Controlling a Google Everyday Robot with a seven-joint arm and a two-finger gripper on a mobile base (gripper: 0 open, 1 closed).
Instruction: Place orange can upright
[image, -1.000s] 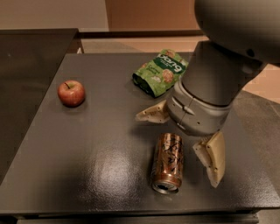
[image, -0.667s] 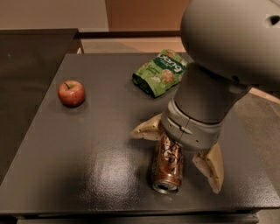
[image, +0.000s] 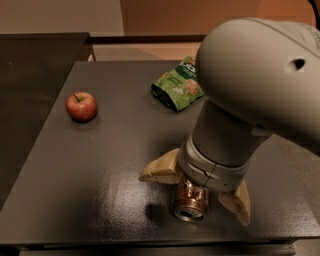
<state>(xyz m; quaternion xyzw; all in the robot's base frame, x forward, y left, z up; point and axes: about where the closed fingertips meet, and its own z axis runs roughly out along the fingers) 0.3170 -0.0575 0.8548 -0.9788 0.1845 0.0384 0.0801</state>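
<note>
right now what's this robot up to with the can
The robot's gripper is low over the orange can, which lies on its side near the front edge of the dark table, silver top toward the camera. Its fingers are open, one on each side of the can, not yet closed on it. A red apple and a green snack bag lie farther back.

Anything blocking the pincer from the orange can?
Nothing visible. The open pincer straddles the coppery orange metal can lying on its side; the round red apple and green snack bag sit well clear.
</note>
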